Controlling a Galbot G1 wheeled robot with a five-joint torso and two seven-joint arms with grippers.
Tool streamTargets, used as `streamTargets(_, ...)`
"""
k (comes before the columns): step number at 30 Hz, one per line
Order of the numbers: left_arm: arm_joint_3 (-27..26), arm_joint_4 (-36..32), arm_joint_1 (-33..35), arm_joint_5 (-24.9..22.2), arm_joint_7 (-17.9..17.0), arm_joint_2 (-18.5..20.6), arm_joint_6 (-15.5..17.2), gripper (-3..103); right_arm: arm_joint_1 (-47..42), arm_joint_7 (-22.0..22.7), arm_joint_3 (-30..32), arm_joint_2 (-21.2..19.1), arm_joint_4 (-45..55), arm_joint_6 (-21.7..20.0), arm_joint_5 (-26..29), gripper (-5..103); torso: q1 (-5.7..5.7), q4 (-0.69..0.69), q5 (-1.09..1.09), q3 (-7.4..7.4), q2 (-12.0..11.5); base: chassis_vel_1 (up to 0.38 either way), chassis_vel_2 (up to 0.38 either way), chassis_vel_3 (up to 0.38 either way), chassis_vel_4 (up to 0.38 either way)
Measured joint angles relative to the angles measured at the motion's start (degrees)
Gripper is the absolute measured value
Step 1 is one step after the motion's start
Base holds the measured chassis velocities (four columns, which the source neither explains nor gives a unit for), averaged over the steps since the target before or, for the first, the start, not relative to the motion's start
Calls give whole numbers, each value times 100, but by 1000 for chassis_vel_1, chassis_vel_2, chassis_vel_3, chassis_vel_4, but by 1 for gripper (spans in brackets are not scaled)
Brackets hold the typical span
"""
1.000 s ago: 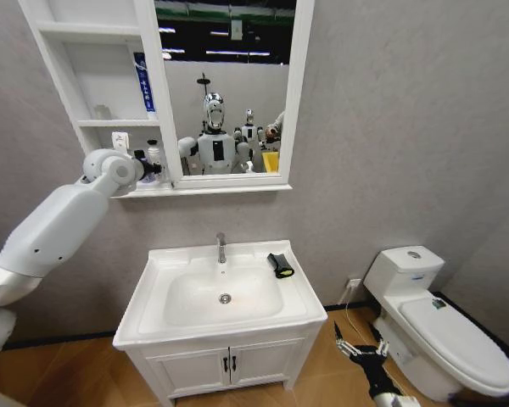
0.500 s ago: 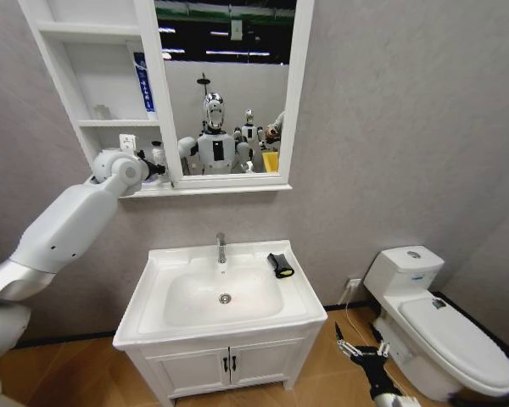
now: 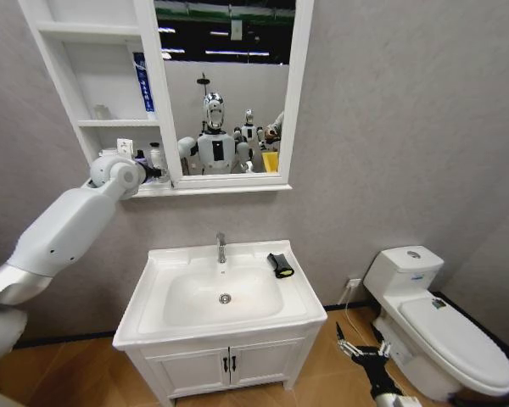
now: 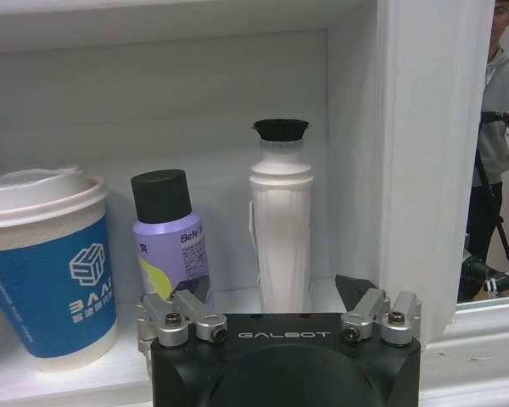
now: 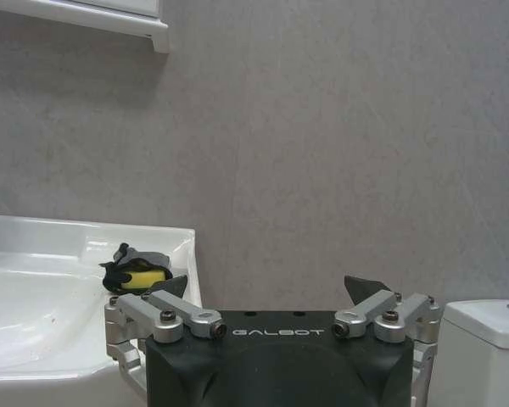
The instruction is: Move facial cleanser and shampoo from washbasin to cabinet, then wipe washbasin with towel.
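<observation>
My left gripper (image 4: 273, 292) is raised to the bottom niche of the cabinet (image 3: 97, 76) and stands open with nothing in it. Just beyond its fingertips stand a white bottle with a black cap (image 4: 281, 229) and a purple bottle with a black cap (image 4: 170, 242). Which is the facial cleanser and which the shampoo I cannot tell. In the head view the left gripper (image 3: 153, 172) is beside the white bottle (image 3: 155, 155). The black towel (image 3: 280, 264) lies on the washbasin's (image 3: 153, 318) back right corner. My right gripper (image 3: 363, 349) is held open at about washbasin height.
A blue and white paper cup (image 4: 47, 263) stands next to the purple bottle. The chrome tap (image 3: 221, 248) rises behind the bowl. A white toilet (image 3: 433, 318) sits to the right, close to my right gripper. The mirror frame (image 3: 297, 93) borders the niches.
My left arm has shifted slightly at the bottom niche, its forearm a little lower. The bottles, the towel and my right arm have not moved.
</observation>
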Motion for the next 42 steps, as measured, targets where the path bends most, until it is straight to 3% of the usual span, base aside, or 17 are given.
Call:
streamTargets(6, -381, -614, 442, -108, 25, 477, 2, 99, 70, 62, 6, -24, 5, -104, 29, 100, 0, 1, 0, 0, 0, 0, 0, 0, 0)
streamTargets(15, -1450, -1877, 1861, -345, 49, 1238, 5, 100, 49, 77, -21, -21, 93, -150, -21, 100, 0, 0, -2, 0, 0, 0, 0, 0, 0)
streamTargets(17, -1859, -2566, 2482, -185, 271, 1751, -172, 100, 16, 82, -26, 6, 132, -160, -22, 100, 0, 3, -1, 0, 0, 0, 0, 0, 0)
streamTargets(18, -1859, -2566, 2482, -185, 271, 1751, -172, 100, 16, 82, -26, 6, 132, -160, -22, 100, 0, 3, -1, 0, 0, 0, 0, 0, 0)
streamTargets(20, -2112, -3045, 2900, 136, 629, 2202, -645, 100, -67, 246, 14, 120, 197, -155, -102, 100, -1, 5, 1, -2, 1, 0, 0, 0, 0)
streamTargets(24, -2196, -3118, 2984, 302, 791, 2335, -944, 100, -223, 298, 143, 260, 286, -130, -145, 100, -1, -3, 0, -1, 1, 0, 0, 0, 0)
streamTargets(28, -3225, -3332, 4041, 548, 818, 2366, -1116, 100, -466, 302, 259, 435, 342, -7, -230, 100, 0, -1, 3, -1, 0, 0, 0, 0, 0)
streamTargets(29, -3813, -3451, 4625, 717, 818, 2277, -1147, 100, -533, 314, 290, 475, 341, 14, -243, 100, 1, -2, -3, 0, 0, 0, 0, 0, 0)
streamTargets(30, -3813, -3451, 4625, 717, 818, 2277, -1147, 100, -533, 314, 290, 475, 341, 14, -243, 100, 1, -2, -3, 0, 0, 0, 0, 0, 0)
streamTargets(33, -5992, -3981, 6846, 1207, 820, 1550, -1240, 100, -673, 363, 309, 516, 285, 26, -281, 100, 1, -1, 4, -1, 0, 0, 0, 0, 0)
streamTargets(34, -5992, -3981, 6846, 1207, 820, 1550, -1240, 100, -673, 363, 309, 516, 285, 26, -281, 100, 1, -1, 4, -1, 0, 0, 0, 0, 0)
streamTargets(35, -6518, -4203, 7536, 1410, 863, 1224, -1292, 100, -711, 423, 298, 515, 262, 63, -281, 100, 1, 0, -8, 0, 0, 0, 0, 0, 0)
streamTargets(36, -7108, -4488, 8427, 1786, 986, 714, -1450, 100, -744, 493, 286, 523, 232, 156, -288, 100, 1, 0, -4, -1, 0, 0, 0, 0, 0)
streamTargets(38, -7431, -4664, 9027, 2073, 1112, 317, -1595, 100, -784, 533, 291, 532, 218, 225, -299, 100, 1, -1, 3, -1, 1, 0, 0, 0, 0)
streamTargets(39, -7431, -4664, 9027, 2073, 1112, 317, -1595, 100, -784, 533, 291, 532, 218, 225, -299, 100, 1, -1, 3, -1, 1, 0, 0, 0, 0)
streamTargets(41, -7984, -5104, 10606, 2767, 1589, -966, -2027, 100, -954, 572, 328, 499, 266, 312, -279, 100, 0, 5, -9, -1, 1, 0, 0, 0, 0)
streamTargets(42, -8041, -5263, 11219, 3054, 1810, -1516, -2284, 100, -1053, 506, 326, 470, 329, 372, -217, 100, -1, 8, 3, -1, 1, 0, 0, 0, 0)
